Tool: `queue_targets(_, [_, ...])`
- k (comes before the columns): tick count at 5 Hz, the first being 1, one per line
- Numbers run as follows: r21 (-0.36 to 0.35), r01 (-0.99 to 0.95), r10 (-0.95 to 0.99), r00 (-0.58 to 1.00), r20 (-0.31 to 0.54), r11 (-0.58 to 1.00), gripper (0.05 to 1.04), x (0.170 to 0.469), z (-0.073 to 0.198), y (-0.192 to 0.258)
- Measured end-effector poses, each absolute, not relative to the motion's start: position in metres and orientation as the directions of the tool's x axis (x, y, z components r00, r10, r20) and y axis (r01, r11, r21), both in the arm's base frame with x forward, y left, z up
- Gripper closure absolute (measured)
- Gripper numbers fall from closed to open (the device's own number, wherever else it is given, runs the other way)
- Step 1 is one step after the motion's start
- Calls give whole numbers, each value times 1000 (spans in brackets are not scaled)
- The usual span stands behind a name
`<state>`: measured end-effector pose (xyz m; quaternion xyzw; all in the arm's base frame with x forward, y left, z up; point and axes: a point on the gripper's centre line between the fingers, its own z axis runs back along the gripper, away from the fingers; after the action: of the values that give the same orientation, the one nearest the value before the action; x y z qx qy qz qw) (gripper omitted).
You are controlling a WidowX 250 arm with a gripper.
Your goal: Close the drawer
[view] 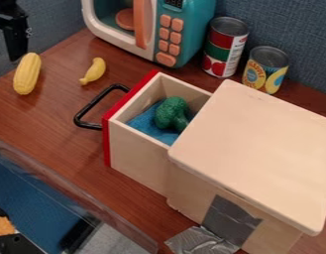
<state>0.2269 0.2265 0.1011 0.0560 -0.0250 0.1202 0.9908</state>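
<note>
At the upper left edge hangs the black gripper (16, 34), partly cut off by the view's edge, just above the yellow corn and well to the left of the drawer. The wooden drawer (135, 154) is pulled out toward the left from its wooden box (258, 149). Its red front (106, 144) carries a black handle (85, 110). Inside the drawer, a green broccoli (172, 113) lies on blue cloth (148, 124).
Yellow corn (27, 73) and a small banana (93, 71) lie left of the drawer. Behind it stand a toy microwave (175, 37) and two cans (225, 47), (265, 69). Grey tape (231, 221) holds the box's near side. A clear-edged bin (72, 193) borders the table's front left.
</note>
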Motion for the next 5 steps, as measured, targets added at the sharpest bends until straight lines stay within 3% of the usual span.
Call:
queue_targets(1, [91, -228, 225, 974, 39, 970, 83, 226, 91, 225])
queue_targets(3, [120, 236, -243, 969, 43, 964, 83, 237, 77, 212])
queue_targets(5, [56, 619, -620, 784, 19, 784, 83, 244, 64, 208])
